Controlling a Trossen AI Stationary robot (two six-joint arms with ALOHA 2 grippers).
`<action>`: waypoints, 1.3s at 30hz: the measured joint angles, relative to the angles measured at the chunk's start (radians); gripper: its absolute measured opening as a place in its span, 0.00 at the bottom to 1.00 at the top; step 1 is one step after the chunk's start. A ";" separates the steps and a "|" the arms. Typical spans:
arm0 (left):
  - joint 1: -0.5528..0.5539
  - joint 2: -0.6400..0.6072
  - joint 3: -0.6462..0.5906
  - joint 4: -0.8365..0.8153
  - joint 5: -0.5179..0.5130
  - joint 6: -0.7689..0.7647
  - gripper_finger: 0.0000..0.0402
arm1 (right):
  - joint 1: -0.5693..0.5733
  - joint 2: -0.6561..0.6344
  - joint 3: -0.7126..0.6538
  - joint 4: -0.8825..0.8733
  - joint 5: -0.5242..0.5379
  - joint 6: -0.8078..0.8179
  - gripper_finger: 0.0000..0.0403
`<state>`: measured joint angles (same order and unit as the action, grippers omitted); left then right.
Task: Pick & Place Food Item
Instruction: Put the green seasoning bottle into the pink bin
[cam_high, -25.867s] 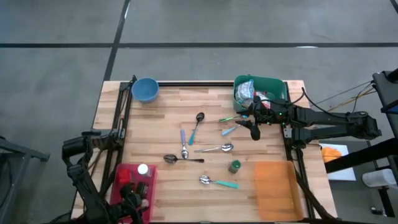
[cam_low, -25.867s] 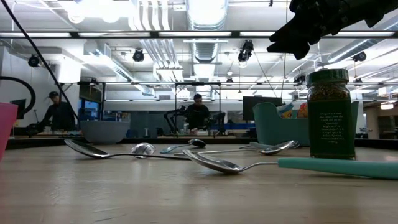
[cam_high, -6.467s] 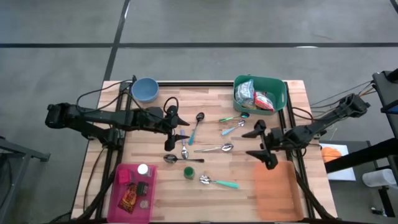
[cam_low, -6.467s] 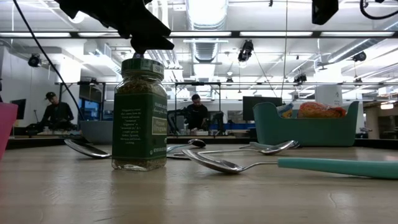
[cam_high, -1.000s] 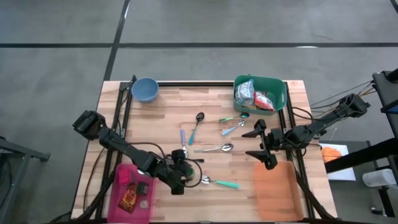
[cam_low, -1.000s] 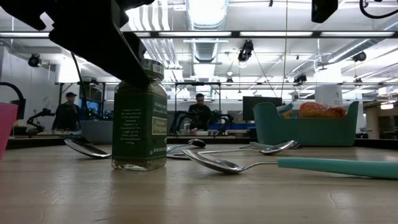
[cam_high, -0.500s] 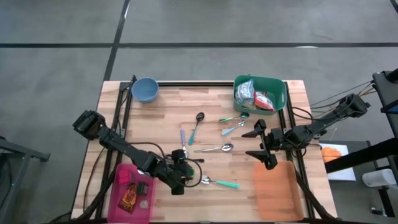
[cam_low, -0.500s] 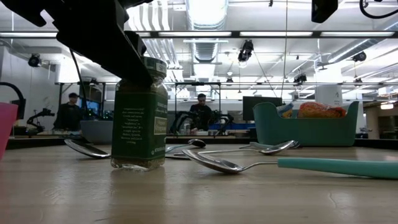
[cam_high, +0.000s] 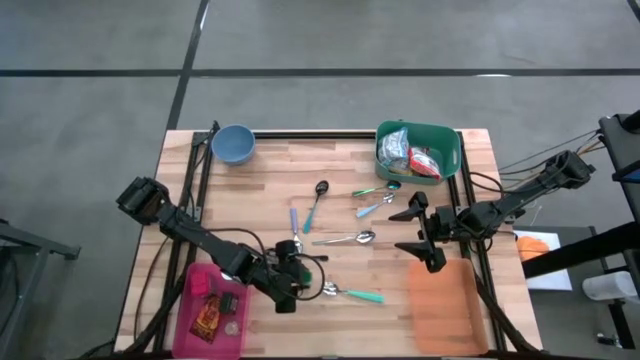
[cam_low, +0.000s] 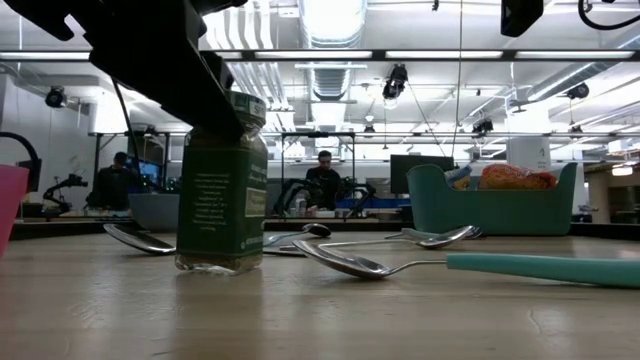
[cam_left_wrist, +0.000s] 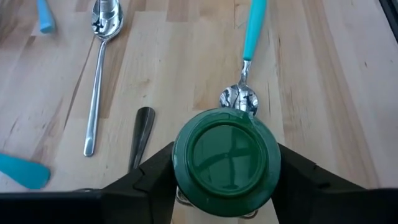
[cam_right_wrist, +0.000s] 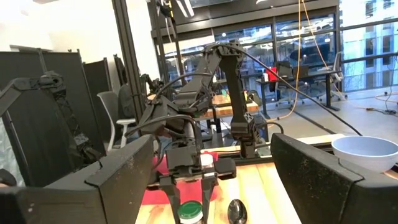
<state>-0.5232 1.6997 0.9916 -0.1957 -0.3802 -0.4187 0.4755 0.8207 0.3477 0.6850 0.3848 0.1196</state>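
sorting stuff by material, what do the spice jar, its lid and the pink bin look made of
Spice jar: probably clear glass, since dark contents show through above a green paper-looking label. Its lid: likely green plastic, smooth with a soft sheen. Pink bin: seemingly moulded plastic, uniformly coloured and matte.

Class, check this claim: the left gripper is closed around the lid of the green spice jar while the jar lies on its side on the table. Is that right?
Not quite. The left gripper does grip the green spice jar at its lid, but the jar is upright, not lying down. The low view shows it standing at most slightly tilted, among the spoons.
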 joint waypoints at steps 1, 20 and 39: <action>0.000 -0.002 0.000 -0.002 0.002 0.000 0.49 | 0.000 0.000 0.000 0.000 0.000 0.000 0.80; -0.041 -0.182 0.062 -0.240 -0.077 -0.222 0.49 | 0.000 0.000 0.000 0.000 0.000 0.000 0.80; -0.482 -0.269 0.286 -0.900 -0.291 -0.892 0.49 | 0.000 0.000 0.000 0.000 0.000 0.000 0.80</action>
<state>-1.0048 1.4303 1.2772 -1.0958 -0.6709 -1.3112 0.4751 0.8204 0.3473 0.6849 0.3849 0.1196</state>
